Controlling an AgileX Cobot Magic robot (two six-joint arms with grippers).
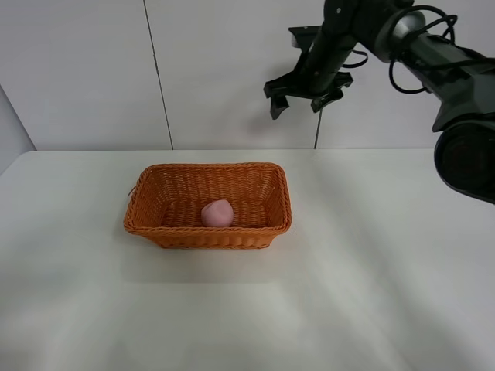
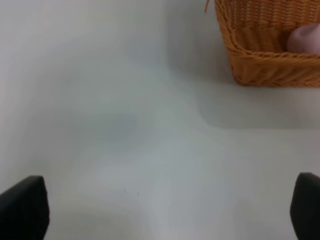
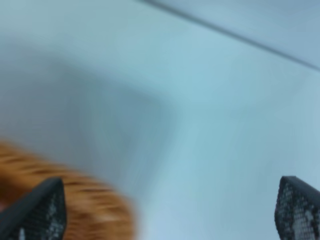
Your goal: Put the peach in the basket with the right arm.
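The pink peach (image 1: 217, 212) lies on the floor of the orange-brown wicker basket (image 1: 207, 228), near its front wall; the left wrist view catches the peach (image 2: 305, 39) inside a corner of the basket (image 2: 260, 62). High above and behind the basket, my right gripper (image 1: 305, 99) hangs open and empty on the black right arm (image 1: 433, 54). In the blurred right wrist view, its fingertips (image 3: 42, 210) stand wide apart over a smear of the basket (image 3: 75, 200). My left gripper (image 2: 165, 210) is open over bare table, its fingertips (image 2: 25, 205) at the frame corners.
The white table (image 1: 371, 294) stretches around the basket. A pale wall with dark vertical seams (image 1: 158, 77) rises behind the table's far edge.
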